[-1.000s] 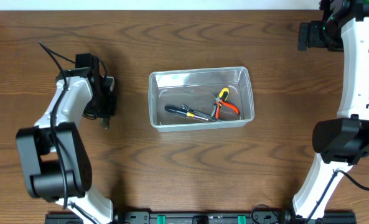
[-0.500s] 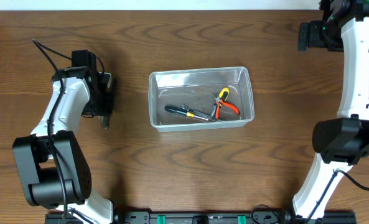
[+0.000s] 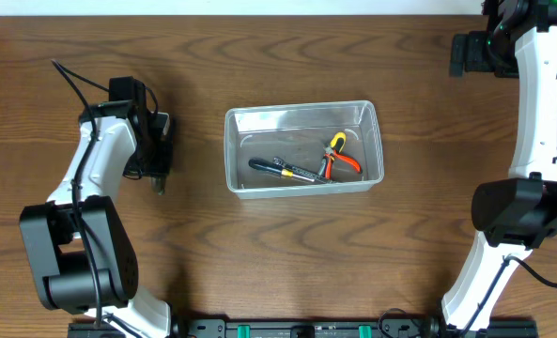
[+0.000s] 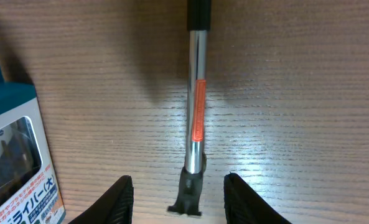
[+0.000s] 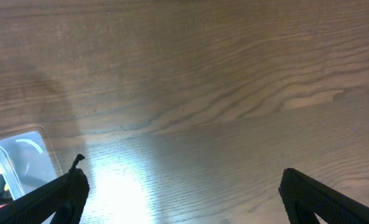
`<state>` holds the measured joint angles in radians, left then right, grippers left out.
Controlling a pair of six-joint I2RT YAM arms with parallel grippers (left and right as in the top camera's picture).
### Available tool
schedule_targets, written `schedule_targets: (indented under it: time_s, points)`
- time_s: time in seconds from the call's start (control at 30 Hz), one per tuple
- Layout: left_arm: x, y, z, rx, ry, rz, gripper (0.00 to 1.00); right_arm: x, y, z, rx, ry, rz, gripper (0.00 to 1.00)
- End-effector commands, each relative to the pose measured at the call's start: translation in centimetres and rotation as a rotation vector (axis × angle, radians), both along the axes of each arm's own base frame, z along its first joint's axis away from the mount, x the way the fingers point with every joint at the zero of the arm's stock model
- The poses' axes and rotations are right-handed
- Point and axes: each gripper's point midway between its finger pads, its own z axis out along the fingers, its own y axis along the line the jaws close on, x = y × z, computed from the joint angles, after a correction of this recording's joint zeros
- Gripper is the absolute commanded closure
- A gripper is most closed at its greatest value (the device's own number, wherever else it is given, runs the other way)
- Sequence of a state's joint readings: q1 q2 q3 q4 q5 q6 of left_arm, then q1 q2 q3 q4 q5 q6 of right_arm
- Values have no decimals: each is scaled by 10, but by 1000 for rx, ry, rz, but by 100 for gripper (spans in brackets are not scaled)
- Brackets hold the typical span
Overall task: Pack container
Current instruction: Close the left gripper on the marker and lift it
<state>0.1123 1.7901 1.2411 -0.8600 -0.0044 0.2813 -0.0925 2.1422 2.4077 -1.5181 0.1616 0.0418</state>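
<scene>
Container point(image 3: 297, 116) is positioned centrally on the tabletop point(image 3: 259, 246), with pliers point(image 3: 338, 157) and a screwdriver point(image 3: 280, 168) inside. The left pincer point(image 4: 178, 194) is partly open astride a metal-shafted tool point(image 4: 196, 118) beside a blue-and-white box point(image 4: 15, 163). The right pincer point(image 5: 183, 179) is set wide above the tabletop.

The table point(image 5: 234, 74) is seen as grained brown wood with a soft sheen, glare being reflected. The container point(image 3: 297, 107) is formed of clear, glossy plastic. A tool shaft point(image 4: 196, 102) is shown in smooth polished metal.
</scene>
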Motion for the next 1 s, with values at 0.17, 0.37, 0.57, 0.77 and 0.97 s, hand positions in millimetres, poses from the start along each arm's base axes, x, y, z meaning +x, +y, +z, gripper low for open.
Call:
schedule_targets:
  time_s: [0.17, 0.37, 0.57, 0.77, 0.97]
  points:
    - [-18, 1, -27, -1, 104, -12, 62, 0, -1, 9, -5, -27, -14, 1]
    - [-19, 1, -33, -3, 117, -12, 62, 0, -1, 9, -4, -27, -14, 1]
    - [-19, 1, -37, -8, 121, -12, 68, 0, -1, 9, -5, -27, -14, 1]
    - [-20, 0, -37, -8, 122, -12, 70, 0, -1, 9, -4, -27, -14, 1]
    - [-21, 0, -38, -12, 126, -11, 70, 0, -1, 9, -5, -27, -14, 1]
